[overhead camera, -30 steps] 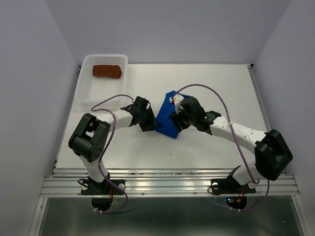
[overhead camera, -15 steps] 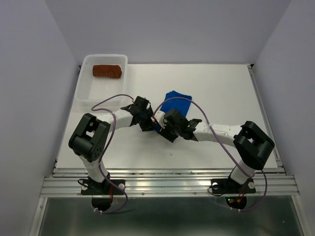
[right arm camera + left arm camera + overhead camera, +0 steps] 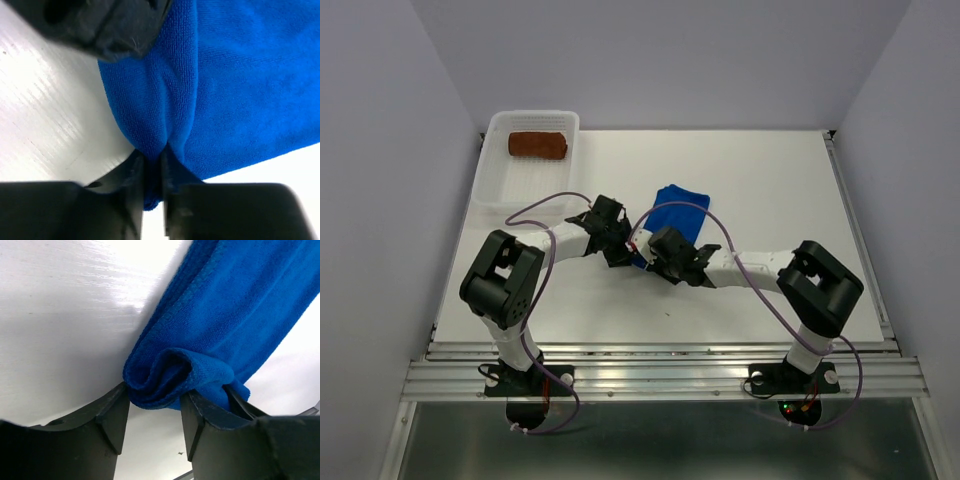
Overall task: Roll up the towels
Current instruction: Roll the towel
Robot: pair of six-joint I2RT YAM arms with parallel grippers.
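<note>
The blue towel lies mid-table, its near end bunched between both grippers. In the left wrist view that end is a loose roll, and my left gripper is half open around it, the fingers loose at its sides. My right gripper is shut on a pinched fold of the blue towel right beside it, with the left gripper's body dark at the top left. From above, the left gripper and right gripper nearly touch. The rust-brown towel lies rolled in the basket.
The white perforated basket stands at the far left corner of the table. Both forearms cross the near middle, with purple cables looping above them. Walls close in the table on the left, back and right.
My right gripper came down onto the towel's near end beside the left gripper and shut on it. The blue towel still lies stretched toward the back.
</note>
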